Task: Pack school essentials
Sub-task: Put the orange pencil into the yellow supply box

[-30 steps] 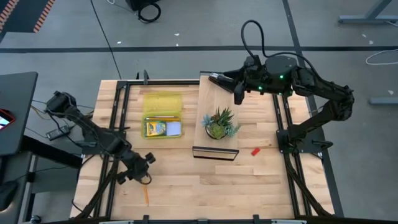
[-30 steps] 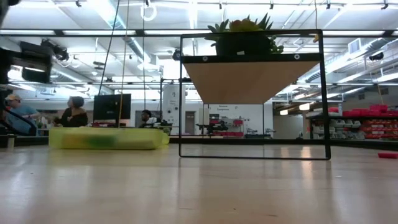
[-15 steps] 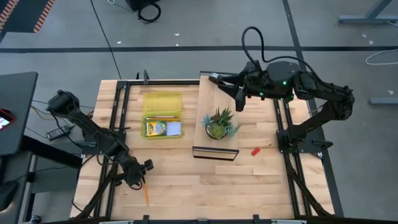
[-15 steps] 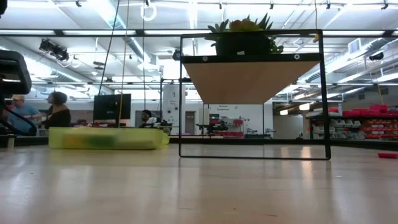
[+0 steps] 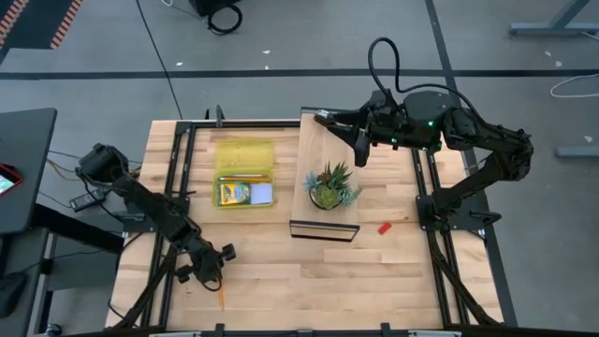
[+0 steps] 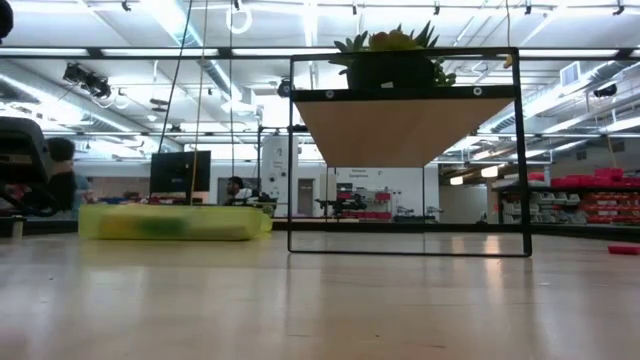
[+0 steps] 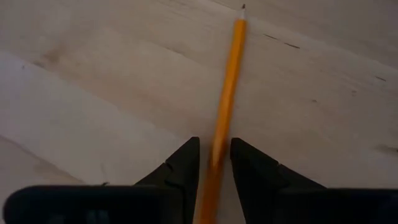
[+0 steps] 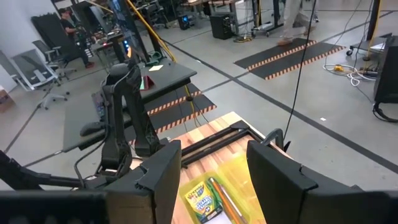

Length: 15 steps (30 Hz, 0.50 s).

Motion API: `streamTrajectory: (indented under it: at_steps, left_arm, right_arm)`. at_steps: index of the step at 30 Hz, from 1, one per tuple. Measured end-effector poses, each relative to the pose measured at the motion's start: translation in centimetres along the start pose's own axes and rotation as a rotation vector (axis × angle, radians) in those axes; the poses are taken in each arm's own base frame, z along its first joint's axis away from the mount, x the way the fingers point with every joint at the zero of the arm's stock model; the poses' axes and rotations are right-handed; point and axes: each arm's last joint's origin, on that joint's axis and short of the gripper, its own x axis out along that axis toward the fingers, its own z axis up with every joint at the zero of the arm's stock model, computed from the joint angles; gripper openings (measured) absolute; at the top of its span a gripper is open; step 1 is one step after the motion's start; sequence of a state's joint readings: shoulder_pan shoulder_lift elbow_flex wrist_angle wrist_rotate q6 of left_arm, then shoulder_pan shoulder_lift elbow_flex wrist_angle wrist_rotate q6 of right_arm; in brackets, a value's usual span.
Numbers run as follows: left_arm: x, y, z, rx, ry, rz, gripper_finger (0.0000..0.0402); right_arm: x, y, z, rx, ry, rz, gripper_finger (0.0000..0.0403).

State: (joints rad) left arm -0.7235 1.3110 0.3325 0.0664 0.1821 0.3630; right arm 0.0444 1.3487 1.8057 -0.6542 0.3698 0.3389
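Observation:
A thin orange pencil (image 5: 221,296) lies flat on the wood table near its front left. My left gripper (image 5: 215,277) is low over the pencil's far end and slants down. In the left wrist view the pencil (image 7: 227,93) runs between its fingertips (image 7: 214,146), with a narrow gap on each side. A yellow-green case (image 5: 245,173) lies open at the back left, holding a crayon box (image 5: 234,194) and a pale blue pad (image 5: 262,194). A tiny red block (image 5: 384,227) lies to the right. My right gripper (image 5: 342,134) hangs open, high over the far side, holding nothing (image 8: 214,168).
A green spiky potted plant (image 5: 329,185) stands on a wooden shelf in a black frame (image 5: 324,229) at mid table. In the low view the shelf (image 6: 400,125) rises in the middle and the case (image 6: 170,222) lies to its left. Bare wood spreads along the near edge.
My left gripper has come down and moved toward the table's near edge, ending over the orange pencil's far end. The pencil has stayed where it lay.

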Motion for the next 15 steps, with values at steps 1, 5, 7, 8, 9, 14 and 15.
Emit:
streamTrajectory:
  at_steps: [1, 5, 7, 8, 9, 14, 15]
  left_arm:
    - [0.14, 0.02, -0.03, -0.002, 0.006, -0.006, 0.0098]
    - [0.55, -0.08, -0.25, 0.015, 0.017, -0.049, 0.007]
    - [0.56, -0.1, -0.25, 0.018, 0.016, -0.054, 0.0046]
    - [0.56, -0.11, -0.26, 0.017, 0.017, -0.055, 0.0035]
    - [0.56, -0.12, -0.3, 0.013, 0.02, -0.057, 0.0023]
    - [0.57, -0.16, -0.39, 0.003, 0.026, -0.062, 0.0011]
    - [0.56, -0.16, -0.39, 0.005, 0.027, -0.062, 0.001]
  right_arm:
    - [0.0, 0.0, 0.0, 0.0, 0.0, 0.0, 0.019]
    - [0.0, 0.0, 0.0, 0.0, 0.0, 0.001, 0.019]
    - [0.0, 0.0, 0.0, 0.0, 0.001, 0.001, 0.019]
    - [0.0, 0.0, 0.0, 0.001, 0.001, 0.001, 0.019]
    - [0.0, 0.0, -0.01, 0.001, 0.001, 0.001, 0.019]
    - [0.0, 0.01, 0.0, 0.001, 0.001, 0.002, 0.019]
    - [0.0, 0.01, 0.0, 0.001, 0.001, 0.002, 0.019]
